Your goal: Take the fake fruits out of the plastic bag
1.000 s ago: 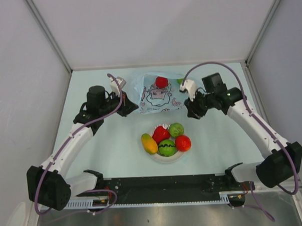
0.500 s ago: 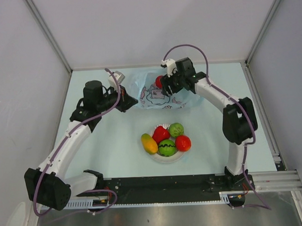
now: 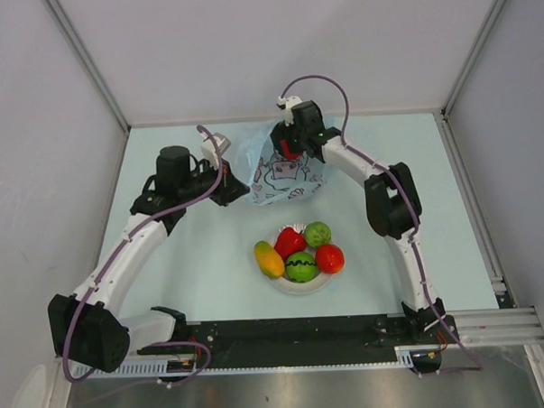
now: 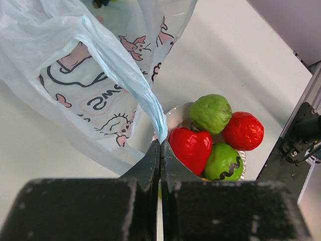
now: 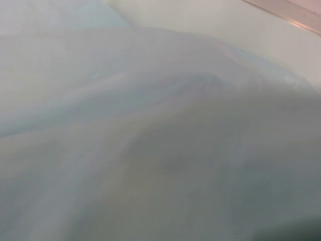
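The light-blue plastic bag [image 3: 284,178] with its cartoon print lies at the back of the table. My left gripper [image 3: 230,181] is shut on its left handle; in the left wrist view the twisted blue strip [image 4: 150,105] runs into the closed fingertips of that gripper [image 4: 160,143]. My right gripper [image 3: 295,149] reaches down into the bag's mouth, right by a red fruit [image 3: 285,151]. Its jaws are hidden there, and the right wrist view shows only blurred bag film [image 5: 160,125]. Several fake fruits sit on the white plate [image 3: 298,288]: orange [image 3: 268,258], red [image 3: 290,242], green [image 3: 317,233].
In the left wrist view the plate [image 4: 173,113] lies just past the bag, holding a red fruit [image 4: 190,147], a light-green one [image 4: 210,113], another red [image 4: 243,131] and a striped green one [image 4: 223,161]. Grey walls enclose the table; a black rail [image 3: 296,334] runs along the front.
My right arm swung from the bag's right side to its mouth at the back, over the red fruit. The left gripper kept its hold on the handle and barely moved.
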Robot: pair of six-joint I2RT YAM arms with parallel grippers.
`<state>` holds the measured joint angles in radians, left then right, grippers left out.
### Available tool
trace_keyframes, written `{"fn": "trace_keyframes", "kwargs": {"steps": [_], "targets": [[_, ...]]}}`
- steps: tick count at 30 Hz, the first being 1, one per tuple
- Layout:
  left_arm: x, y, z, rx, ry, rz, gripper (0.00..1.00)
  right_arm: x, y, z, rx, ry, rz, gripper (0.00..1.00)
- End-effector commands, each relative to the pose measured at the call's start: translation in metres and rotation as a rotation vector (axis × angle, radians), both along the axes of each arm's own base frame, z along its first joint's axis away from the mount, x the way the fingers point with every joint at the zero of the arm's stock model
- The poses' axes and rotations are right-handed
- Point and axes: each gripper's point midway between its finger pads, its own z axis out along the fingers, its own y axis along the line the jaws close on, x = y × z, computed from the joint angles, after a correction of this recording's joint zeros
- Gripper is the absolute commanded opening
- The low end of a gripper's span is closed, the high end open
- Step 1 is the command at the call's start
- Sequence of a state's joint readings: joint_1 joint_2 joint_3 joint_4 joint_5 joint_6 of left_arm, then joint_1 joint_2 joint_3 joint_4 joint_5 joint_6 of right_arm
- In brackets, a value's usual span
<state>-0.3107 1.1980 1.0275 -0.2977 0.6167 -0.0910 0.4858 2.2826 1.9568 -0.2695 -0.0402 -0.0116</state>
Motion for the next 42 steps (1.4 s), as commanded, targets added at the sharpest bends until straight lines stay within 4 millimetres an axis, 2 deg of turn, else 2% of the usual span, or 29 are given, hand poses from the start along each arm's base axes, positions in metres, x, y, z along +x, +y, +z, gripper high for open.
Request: {"fn": "trace_keyframes", "kwargs": {"steps": [1, 2, 3, 5, 6, 9, 13, 14, 17, 18, 20, 21, 24, 25, 27, 28, 29, 30, 31, 32, 34, 35, 36, 37, 38, 39, 40, 41, 42], "targets": [[-0.001, 0.000, -0.004, 0.015, 0.000, -0.033, 0.00, 0.043, 0.000, -0.014, -0.005, -0.073, -0.122, 1.00], [-0.001, 0.000, -0.006, 0.017, 0.007, -0.033, 0.00, 0.052, 0.002, -0.005, 0.006, -0.108, -0.127, 1.00], [0.000, 0.000, -0.008, 0.019, 0.011, -0.032, 0.00, 0.059, 0.003, -0.004, 0.008, -0.125, -0.137, 1.00], [0.001, 0.000, -0.011, 0.020, 0.024, -0.027, 0.00, 0.069, 0.008, -0.013, 0.001, -0.146, -0.142, 1.00], [0.001, 0.000, -0.013, 0.022, 0.032, -0.027, 0.00, 0.074, 0.003, -0.018, -0.036, -0.164, -0.161, 1.00], [0.002, 0.001, -0.014, 0.036, 0.038, -0.023, 0.00, 0.079, 0.003, -0.029, -0.090, -0.199, -0.182, 0.99], [0.004, 0.002, -0.015, 0.042, 0.033, -0.017, 0.00, 0.084, 0.012, -0.022, -0.075, -0.233, -0.160, 0.79], [0.003, 0.002, -0.015, 0.043, 0.035, -0.017, 0.00, 0.084, 0.016, -0.019, -0.069, -0.237, -0.141, 0.71], [0.004, 0.004, -0.015, 0.050, 0.030, -0.009, 0.00, 0.078, 0.030, -0.007, -0.045, -0.242, -0.074, 0.61], [0.005, 0.005, -0.015, 0.053, 0.027, -0.006, 0.00, 0.075, 0.032, 0.002, -0.039, -0.246, -0.064, 0.60], [0.006, 0.005, -0.016, 0.057, 0.024, 0.000, 0.00, 0.064, 0.035, -0.002, -0.051, -0.213, -0.020, 0.57], [0.007, 0.005, -0.016, 0.056, 0.024, 0.002, 0.01, 0.058, 0.037, 0.013, -0.045, -0.221, 0.000, 0.56], [0.011, 0.006, -0.011, 0.046, 0.011, 0.020, 0.00, 0.037, 0.035, 0.012, -0.049, -0.162, 0.053, 0.54], [0.011, 0.006, -0.011, 0.044, 0.008, 0.026, 0.00, 0.024, 0.033, 0.024, -0.029, -0.148, 0.075, 0.53], [0.014, 0.009, -0.009, 0.045, -0.013, 0.046, 0.00, 0.005, 0.029, 0.027, -0.007, -0.097, 0.080, 0.53], [0.014, 0.009, -0.009, 0.044, -0.020, 0.049, 0.00, -0.008, 0.027, 0.050, 0.015, -0.109, 0.085, 0.53], [0.014, 0.010, -0.007, 0.039, -0.034, 0.055, 0.00, -0.027, 0.024, 0.032, 0.008, -0.048, 0.100, 0.53], [0.015, 0.011, -0.006, 0.032, -0.037, 0.061, 0.00, -0.038, 0.023, 0.034, 0.010, -0.038, 0.111, 0.53], [0.016, 0.011, -0.003, 0.022, -0.047, 0.066, 0.00, -0.054, 0.024, 0.056, 0.030, -0.058, 0.128, 0.53], [0.015, 0.011, -0.004, 0.013, -0.045, 0.066, 0.00, -0.073, 0.024, 0.042, 0.028, -0.012, 0.155, 0.53], [0.012, 0.009, 0.005, -0.027, -0.055, 0.071, 0.00, -0.098, 0.025, 0.048, 0.042, 0.006, 0.197, 0.53], [0.011, 0.010, 0.005, -0.039, -0.049, 0.073, 0.00, -0.121, 0.036, 0.070, 0.069, -0.017, 0.253, 0.53], [0.008, 0.009, 0.007, -0.059, -0.040, 0.075, 0.00, -0.142, 0.034, 0.056, 0.049, 0.015, 0.284, 0.53], [0.009, 0.009, 0.010, -0.069, -0.049, 0.079, 0.00, -0.161, 0.039, 0.058, 0.049, 0.022, 0.328, 0.54], [0.006, 0.009, 0.008, -0.074, -0.041, 0.079, 0.00, -0.191, 0.049, 0.078, 0.061, -0.012, 0.393, 0.54], [0.003, 0.009, 0.012, -0.089, -0.043, 0.083, 0.00, -0.217, 0.049, 0.063, 0.020, 0.003, 0.454, 0.54], [0.003, 0.008, 0.013, -0.097, -0.048, 0.083, 0.00, -0.238, 0.050, 0.062, 0.006, -0.001, 0.504, 0.55], [0.001, 0.008, 0.009, -0.101, -0.038, 0.080, 0.00, -0.274, 0.059, 0.086, 0.017, -0.063, 0.591, 0.56], [-0.002, 0.007, 0.009, -0.114, -0.031, 0.079, 0.00, -0.297, 0.054, 0.069, -0.038, -0.063, 0.661, 0.56]]}}
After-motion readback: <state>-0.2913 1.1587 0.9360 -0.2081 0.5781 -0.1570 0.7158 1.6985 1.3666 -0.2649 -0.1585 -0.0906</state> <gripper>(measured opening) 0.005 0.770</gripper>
